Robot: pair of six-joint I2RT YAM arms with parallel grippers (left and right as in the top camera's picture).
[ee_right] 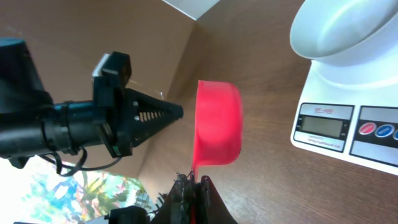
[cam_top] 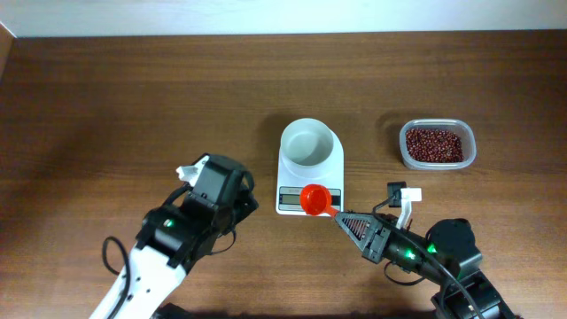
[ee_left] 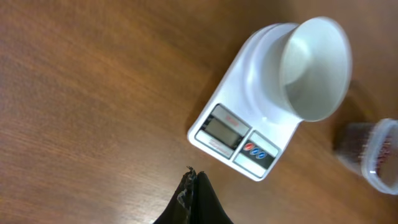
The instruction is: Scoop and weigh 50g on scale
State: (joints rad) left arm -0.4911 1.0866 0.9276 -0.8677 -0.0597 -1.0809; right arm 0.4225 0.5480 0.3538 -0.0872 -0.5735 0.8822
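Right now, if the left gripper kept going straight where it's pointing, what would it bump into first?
Probably the scale, at its display-end corner: the shut left gripper aims there over bare table. The red scoop held by the right gripper hangs close by, so depth is unsure.

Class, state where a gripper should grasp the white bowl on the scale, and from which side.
Probably pinch the white bowl by its rim, from above, on its left side: the wall is thin and open-topped, and the red scoop hangs at the near side.
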